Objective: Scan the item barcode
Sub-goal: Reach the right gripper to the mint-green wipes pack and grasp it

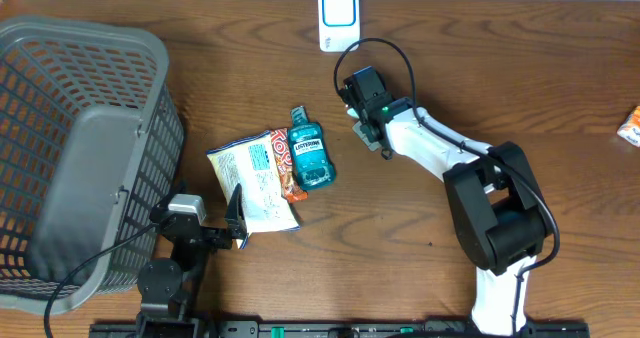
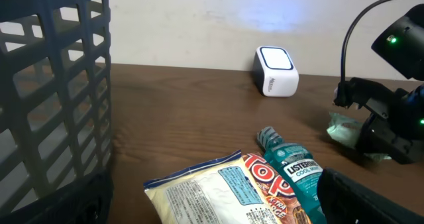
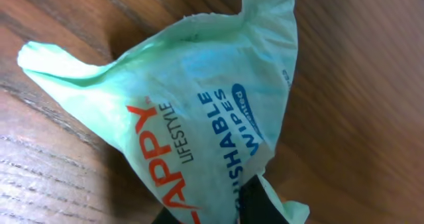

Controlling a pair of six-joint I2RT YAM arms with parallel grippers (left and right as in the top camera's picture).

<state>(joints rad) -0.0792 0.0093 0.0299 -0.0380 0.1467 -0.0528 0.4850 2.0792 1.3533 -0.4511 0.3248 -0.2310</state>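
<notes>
A pale green packet of flushable wipes (image 3: 199, 111) fills the right wrist view, crumpled and lifted at one end. My right gripper (image 3: 225, 209) is shut on its lower edge, one dark finger (image 3: 262, 201) pressed into the film. In the overhead view this gripper (image 1: 372, 133) sits mid-table, below the white barcode scanner (image 1: 338, 16) at the far edge. The left wrist view shows the packet (image 2: 344, 128) under the right gripper (image 2: 371, 128), to the right of the scanner (image 2: 275, 71). My left gripper (image 1: 235, 218) stands open at the near edge of a white noodle packet (image 1: 250, 173).
A teal Listerine bottle (image 1: 308, 153) and a brown snack pack (image 1: 287, 173) lie beside the noodle packet. A large grey basket (image 1: 80, 148) takes up the left side. An orange item (image 1: 630, 126) shows at the right edge.
</notes>
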